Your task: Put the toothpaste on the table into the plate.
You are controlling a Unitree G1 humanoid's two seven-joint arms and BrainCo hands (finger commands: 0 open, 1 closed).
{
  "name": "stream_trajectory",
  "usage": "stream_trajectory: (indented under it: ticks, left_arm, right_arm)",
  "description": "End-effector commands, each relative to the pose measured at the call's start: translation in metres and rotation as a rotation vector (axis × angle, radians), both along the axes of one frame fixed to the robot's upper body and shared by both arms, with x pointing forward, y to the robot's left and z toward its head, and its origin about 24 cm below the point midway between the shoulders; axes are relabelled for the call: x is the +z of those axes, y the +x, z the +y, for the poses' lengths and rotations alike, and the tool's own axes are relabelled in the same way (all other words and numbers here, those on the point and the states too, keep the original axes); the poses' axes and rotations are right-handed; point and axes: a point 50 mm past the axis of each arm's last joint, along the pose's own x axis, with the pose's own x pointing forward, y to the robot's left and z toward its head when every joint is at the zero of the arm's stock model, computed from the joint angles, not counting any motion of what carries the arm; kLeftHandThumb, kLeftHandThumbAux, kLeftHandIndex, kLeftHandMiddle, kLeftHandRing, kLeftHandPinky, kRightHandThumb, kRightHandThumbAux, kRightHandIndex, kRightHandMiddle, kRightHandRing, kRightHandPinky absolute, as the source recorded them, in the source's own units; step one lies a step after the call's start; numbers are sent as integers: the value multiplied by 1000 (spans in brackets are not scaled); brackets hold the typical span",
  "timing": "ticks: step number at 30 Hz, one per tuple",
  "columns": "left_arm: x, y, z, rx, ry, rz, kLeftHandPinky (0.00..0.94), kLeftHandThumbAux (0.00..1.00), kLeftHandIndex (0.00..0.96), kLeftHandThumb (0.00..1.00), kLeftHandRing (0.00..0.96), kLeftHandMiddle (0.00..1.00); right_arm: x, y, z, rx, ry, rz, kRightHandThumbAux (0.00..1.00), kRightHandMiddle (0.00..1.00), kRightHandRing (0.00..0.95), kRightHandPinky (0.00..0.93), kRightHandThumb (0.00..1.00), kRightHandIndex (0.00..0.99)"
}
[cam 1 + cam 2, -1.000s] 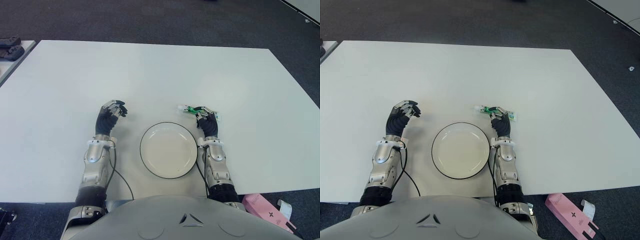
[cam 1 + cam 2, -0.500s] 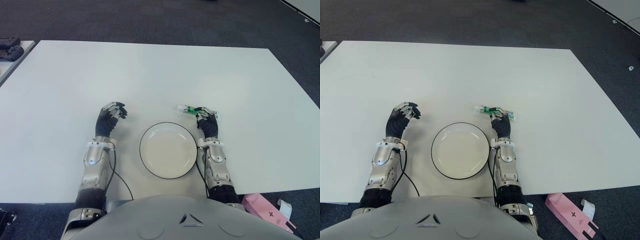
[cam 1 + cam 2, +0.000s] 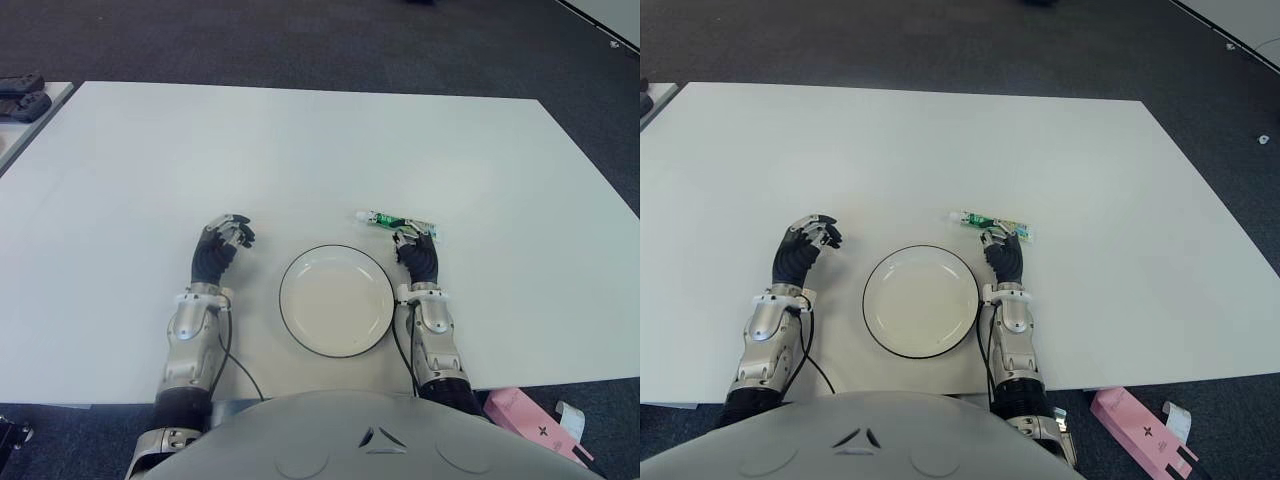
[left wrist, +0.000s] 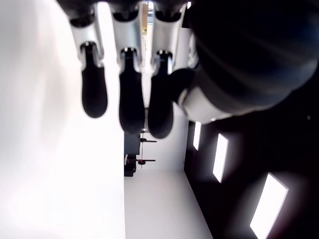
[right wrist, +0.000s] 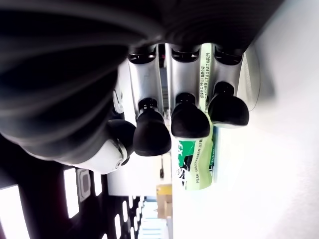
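The toothpaste [image 3: 397,220], a small green and white tube, lies flat on the white table [image 3: 320,150] just beyond the plate's far right rim. The white plate [image 3: 337,300] with a dark rim sits between my two hands and holds nothing. My right hand [image 3: 417,254] is right of the plate, just on the near side of the tube, its fingers curled and holding nothing. In the right wrist view the toothpaste [image 5: 197,162] lies on the table behind the curled fingertips [image 5: 188,120]. My left hand [image 3: 222,245] shows left of the plate, fingers curled, nothing in it.
A pink box [image 3: 535,425] lies on the floor past the table's near right corner. Dark objects [image 3: 22,95] sit on a second table at the far left. The table's near edge runs just behind my forearms.
Both hands have drawn back toward me. The right hand, which was over the toothpaste, now sits just short of it. The tube has not moved.
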Motion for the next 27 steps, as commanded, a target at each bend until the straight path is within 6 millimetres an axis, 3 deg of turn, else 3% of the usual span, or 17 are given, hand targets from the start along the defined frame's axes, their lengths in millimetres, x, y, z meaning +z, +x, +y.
stream_trajectory:
  ticks: [1,11,20,23,27]
  left_arm:
    - [0,2,-6,5,-8,18,530,719,433,704,552,562]
    - [2,5,-12,12,-5,12,516,720,432,701,543,553]
    - [0,8,-17,26,-20,5,528,720,433,700,544,560]
    - [-2,8,-19,19,-28,6,532,720,433,699,546,564]
    - [-2,8,-22,15,-33,6,533,720,433,699,548,565]
  right_arm:
    - [3,7,-3,-9,-19,-14,725,879,864,870,704,438]
    - [43,20,-11,62,-268,-191,723,891,874,861,707,438]
    - [77,33,-25,152,-431,-253,721,721,708,653,704,432]
    - [83,38,-29,174,-490,-251,720,602,579,530,703,428]
    - [87,41,-32,189,-536,-245,719,529,509,451,701,425]
